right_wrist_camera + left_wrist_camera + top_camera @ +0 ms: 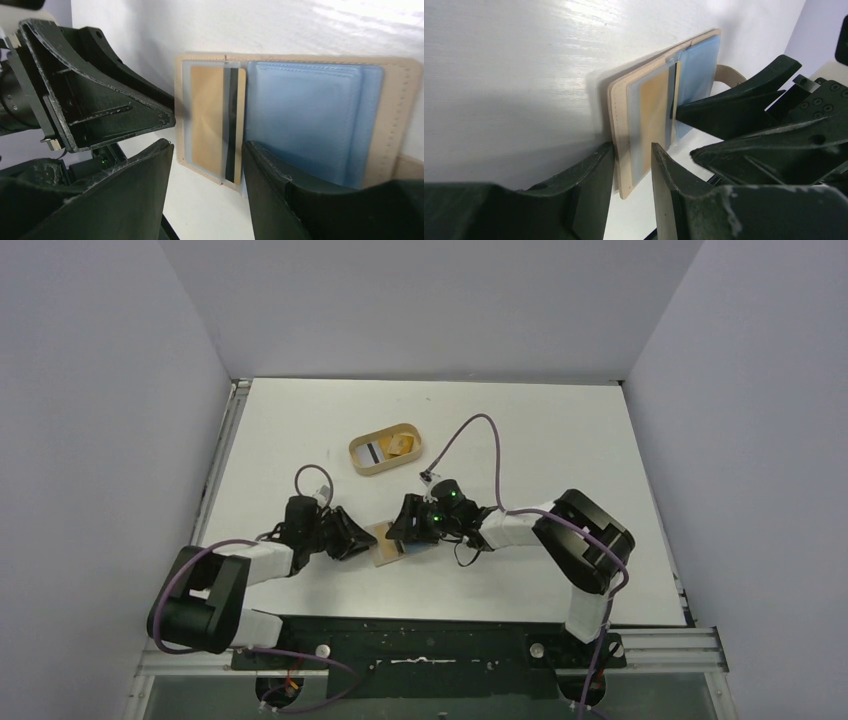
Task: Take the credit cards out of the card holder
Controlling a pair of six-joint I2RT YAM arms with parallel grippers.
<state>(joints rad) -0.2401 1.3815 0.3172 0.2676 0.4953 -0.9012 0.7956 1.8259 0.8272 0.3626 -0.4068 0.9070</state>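
Note:
The tan card holder (388, 546) lies open on the table between both grippers. In the right wrist view its left clear pocket holds a tan credit card (215, 122) with a black stripe, and its right half (305, 117) is light blue pockets. My left gripper (633, 162) straddles the holder's end (621, 150). One finger is behind the cover, and a narrow gap shows at the other. My right gripper (207, 167) is open at the holder's near edge, its jaws on either side of the tan card's end. Both also show in the top view, left (362, 540) and right (408, 525).
An oval tan wooden tray (362, 462) stands further back on the table, with a card and a small tan thing in it. The two grippers' fingers are very close together over the holder. Grey walls close in the table on three sides.

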